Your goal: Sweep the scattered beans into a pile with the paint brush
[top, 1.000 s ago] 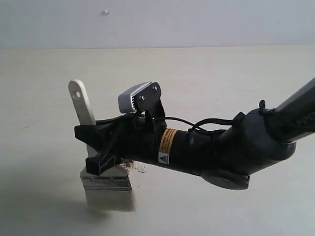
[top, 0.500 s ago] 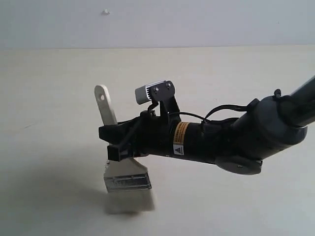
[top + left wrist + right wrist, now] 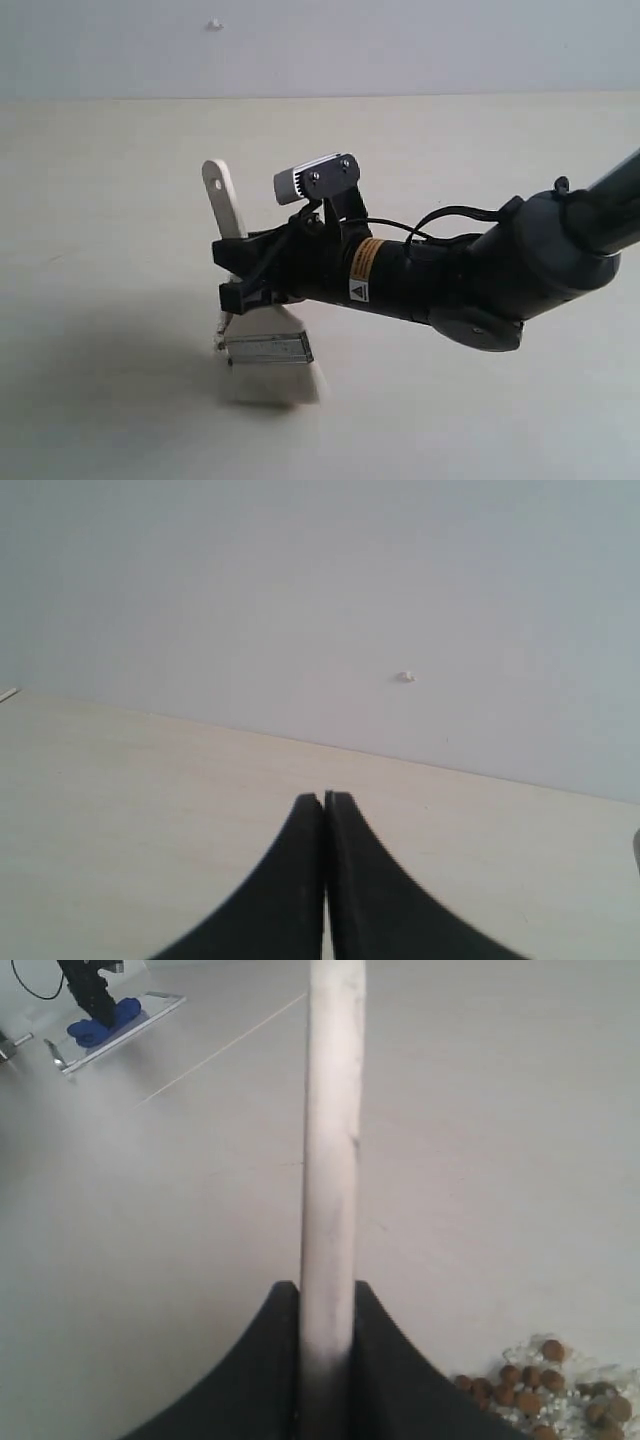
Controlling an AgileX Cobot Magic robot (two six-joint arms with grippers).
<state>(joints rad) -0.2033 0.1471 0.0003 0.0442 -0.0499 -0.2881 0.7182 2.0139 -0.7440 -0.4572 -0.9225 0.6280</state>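
Note:
My right gripper point(image 3: 238, 272) is shut on the paint brush point(image 3: 262, 345), reaching in from the right of the exterior view. The pale handle point(image 3: 223, 200) sticks up past the fingers, and the silver ferrule and cream bristles point(image 3: 270, 383) point down at the table below. In the right wrist view the handle point(image 3: 330, 1150) runs between the two black fingers of the right gripper point(image 3: 327, 1300). A cluster of reddish-brown beans point(image 3: 535, 1385) among pale crumbs lies beside that gripper; in the exterior view the arm and brush hide them. My left gripper point(image 3: 325, 798) is shut on nothing, over bare table.
The pale table point(image 3: 480, 170) runs back to a grey wall with a small white mark point(image 3: 215, 24). In the right wrist view a black stand with a blue object point(image 3: 100, 1020) sits on a clear tray far off.
The right arm has carried the brush to the right across the table, first quickly, then a little further and slightly away. The brush handle now stands a bit higher in the exterior view.

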